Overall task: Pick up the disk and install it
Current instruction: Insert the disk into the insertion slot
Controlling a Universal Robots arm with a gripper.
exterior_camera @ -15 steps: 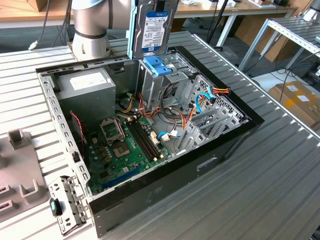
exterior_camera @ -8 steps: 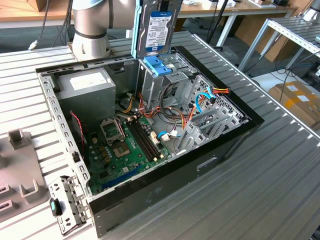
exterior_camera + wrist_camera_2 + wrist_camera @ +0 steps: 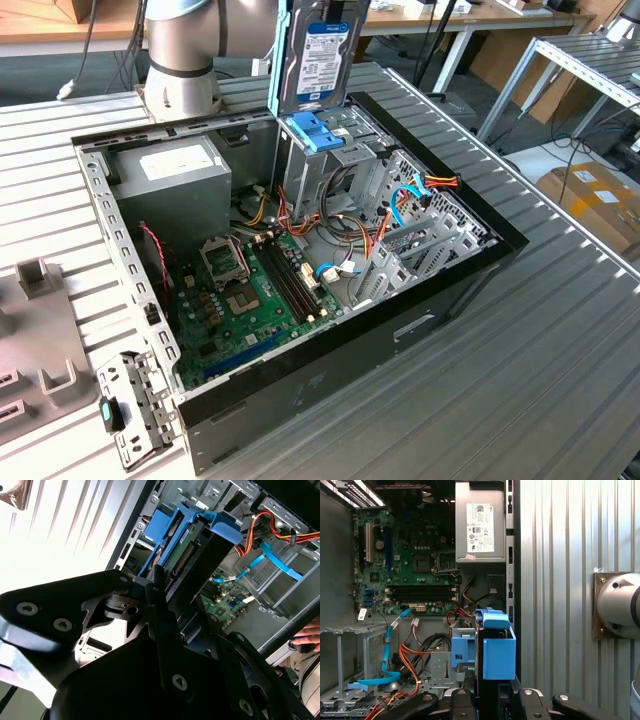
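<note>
The disk [image 3: 325,55] is a silver-grey hard drive with a blue, white and black label. It stands upright over the back of the open computer case [image 3: 480,262], and its lower end meets blue plastic [image 3: 318,130] at the top of the metal drive cage [image 3: 345,175]. In the second wrist view my gripper [image 3: 172,592] is shut on the disk [image 3: 187,555], whose green circuit side and blue rails face the camera. The first wrist view shows the disk edge-on with its blue rail [image 3: 498,650] right above the gripper [image 3: 490,697].
The case holds a grey power supply box [image 3: 170,175], a green motherboard [image 3: 240,290] and loose orange and blue cables [image 3: 405,205]. The arm's base [image 3: 180,50] stands behind the case. A grey bracket [image 3: 135,410] lies at the front left. A person's hand [image 3: 307,642] is beyond the case.
</note>
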